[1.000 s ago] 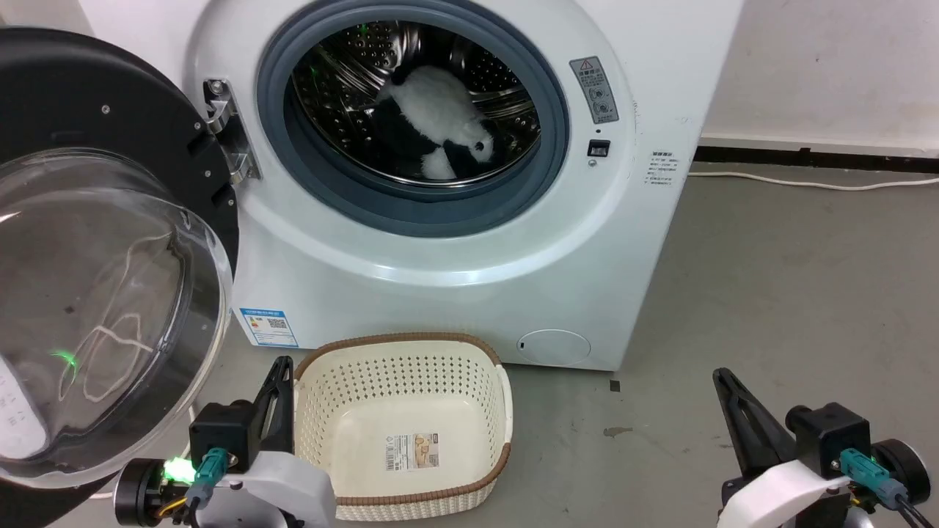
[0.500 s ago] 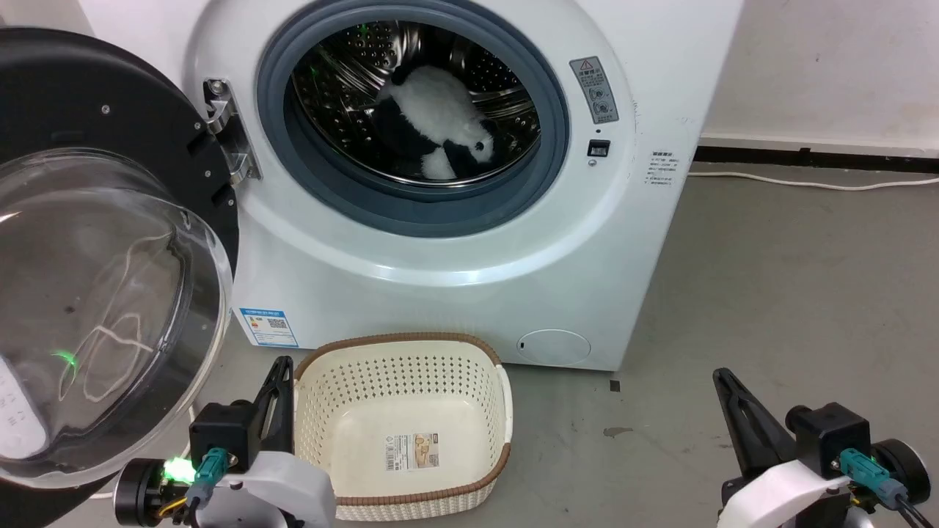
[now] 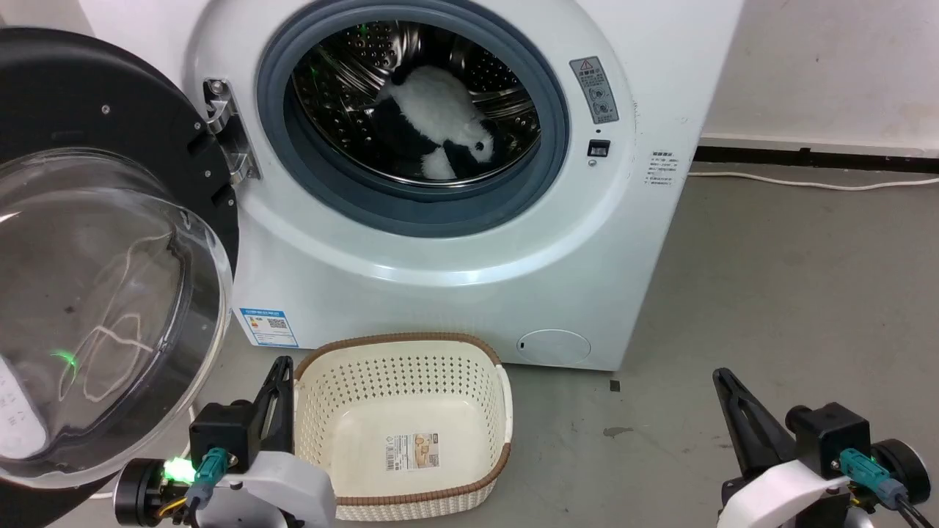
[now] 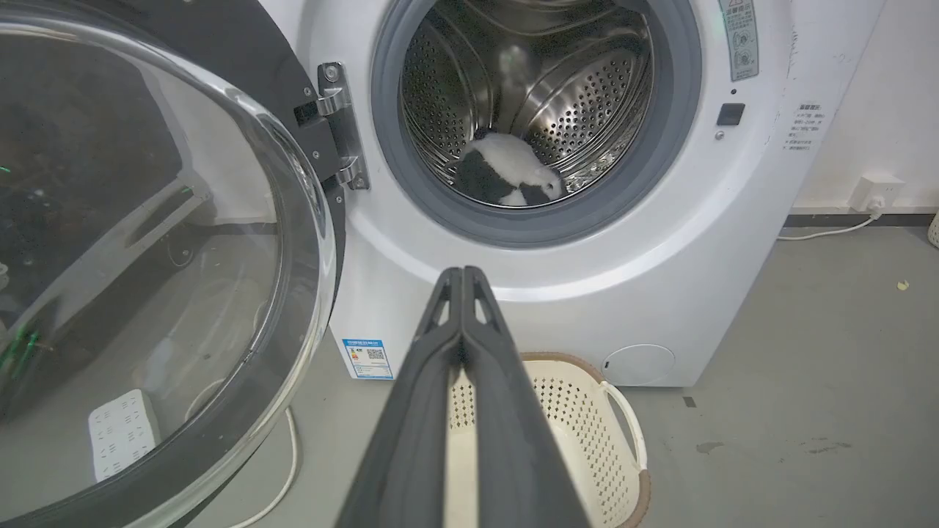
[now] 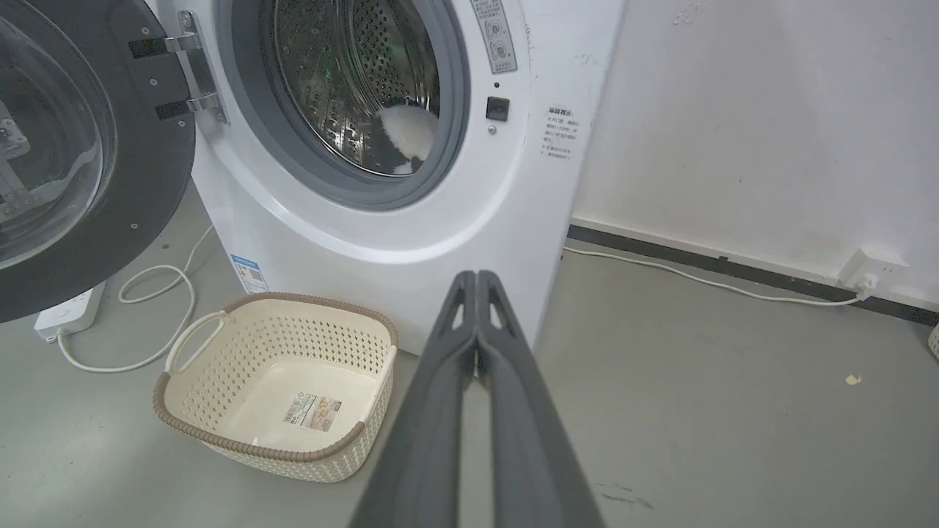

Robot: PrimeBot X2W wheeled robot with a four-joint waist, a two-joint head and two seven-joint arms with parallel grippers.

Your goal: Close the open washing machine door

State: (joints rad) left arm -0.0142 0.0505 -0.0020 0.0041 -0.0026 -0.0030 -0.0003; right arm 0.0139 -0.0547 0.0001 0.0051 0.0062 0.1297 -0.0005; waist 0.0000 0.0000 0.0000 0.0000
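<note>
Just left of the left gripper (image 3: 282, 370), the washing machine door (image 3: 103, 293) stands swung wide from the washing machine (image 3: 455, 279), its left edge cut off. Both it and the right gripper (image 3: 725, 381) have fingers pressed together, holding nothing.

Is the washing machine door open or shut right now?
Open. The washing machine door stands swung wide on its hinge, leaving the steel drum and the panda plush inside exposed.

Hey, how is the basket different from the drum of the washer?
The basket is cream with a brown rim; the drum is shiny steel. The basket is empty but for a label; the drum holds a black-and-white plush toy. The basket opens upward on the floor; the drum opens forward in the washing machine. Both are perforated.
</note>
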